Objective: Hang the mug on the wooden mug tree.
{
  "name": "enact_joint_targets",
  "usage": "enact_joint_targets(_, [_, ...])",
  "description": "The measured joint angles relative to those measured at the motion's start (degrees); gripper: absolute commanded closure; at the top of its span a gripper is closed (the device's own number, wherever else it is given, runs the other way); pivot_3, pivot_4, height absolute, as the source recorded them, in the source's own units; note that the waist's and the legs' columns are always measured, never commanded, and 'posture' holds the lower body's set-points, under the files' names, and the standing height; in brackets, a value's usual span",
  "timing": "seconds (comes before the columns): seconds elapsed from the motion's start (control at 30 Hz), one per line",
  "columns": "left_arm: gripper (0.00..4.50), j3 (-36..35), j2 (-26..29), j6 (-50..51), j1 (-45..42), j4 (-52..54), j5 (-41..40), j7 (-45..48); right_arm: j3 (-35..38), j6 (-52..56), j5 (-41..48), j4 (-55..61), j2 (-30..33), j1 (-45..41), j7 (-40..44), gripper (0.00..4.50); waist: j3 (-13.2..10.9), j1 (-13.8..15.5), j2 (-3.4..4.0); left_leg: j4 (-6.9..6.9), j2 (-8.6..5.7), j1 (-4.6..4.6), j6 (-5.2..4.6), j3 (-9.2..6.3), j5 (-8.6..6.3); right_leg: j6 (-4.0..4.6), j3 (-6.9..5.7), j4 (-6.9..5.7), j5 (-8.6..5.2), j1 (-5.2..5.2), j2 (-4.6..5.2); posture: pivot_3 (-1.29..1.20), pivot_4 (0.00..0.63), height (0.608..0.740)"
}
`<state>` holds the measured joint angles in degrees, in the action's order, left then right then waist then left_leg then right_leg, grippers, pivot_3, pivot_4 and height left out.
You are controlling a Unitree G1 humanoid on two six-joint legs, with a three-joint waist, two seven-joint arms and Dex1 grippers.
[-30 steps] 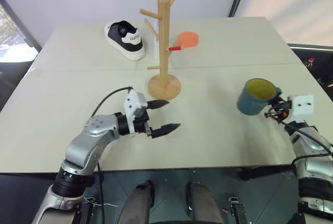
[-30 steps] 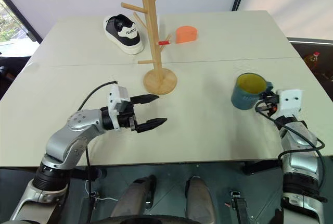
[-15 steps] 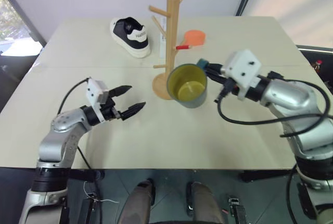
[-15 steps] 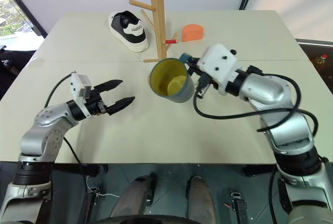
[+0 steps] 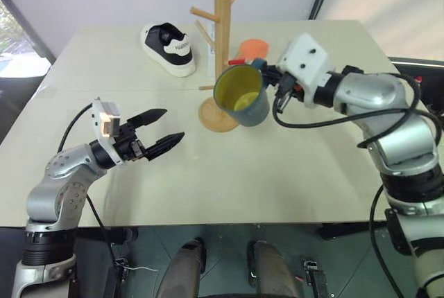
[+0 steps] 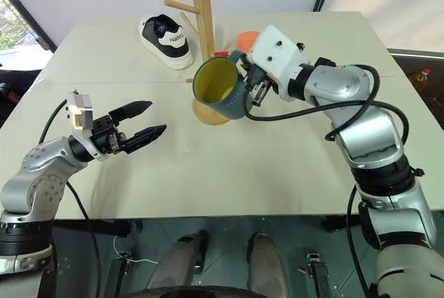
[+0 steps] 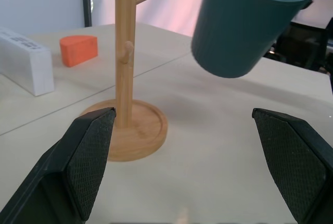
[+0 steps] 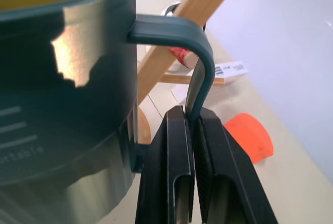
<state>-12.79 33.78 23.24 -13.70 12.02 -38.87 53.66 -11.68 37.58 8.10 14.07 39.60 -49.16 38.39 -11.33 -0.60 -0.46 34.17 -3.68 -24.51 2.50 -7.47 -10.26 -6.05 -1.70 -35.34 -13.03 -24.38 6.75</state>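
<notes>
Right end effector (image 8: 193,130) clenched on the mug (image 5: 243,95) handle, mug tree (image 5: 220,62) just behind; left end effector (image 5: 166,126) released, empty.

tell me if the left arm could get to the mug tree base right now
Probably yes. The left gripper is open and aimed toward the wooden mug tree, with bare table between them. The mug, held up by the right gripper, hangs just above the base.
</notes>
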Motion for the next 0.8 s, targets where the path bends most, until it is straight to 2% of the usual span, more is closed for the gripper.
enact_joint_targets(0.33, [0.00, 0.1, -0.1, 0.0, 0.7, 1.2, -0.4, -1.1, -2.8, -6.6, -4.8, -13.9, -4.7, -6.2, 1.9, 4.43, 0.0, -0.5, 0.00, -0.01, 0.00, 0.05, 0.02, 0.03, 0.02, -0.17, 0.05, -0.07, 0.12, 0.00, -0.05, 0.00, 0.150, 0.740])
enact_joint_targets(0.8, [0.00, 0.1, -0.2, 0.0, 1.2, 2.5, -0.7, -1.8, -4.5, -11.8, -9.4, -23.5, -9.6, -10.0, 4.7, 4.43, 0.0, -0.4, 0.00, -0.01, 0.02, 0.11, 0.08, 0.02, 0.06, -0.18, 0.06, -0.18, 0.13, -0.01, -0.09, 0.00, 0.150, 0.740])
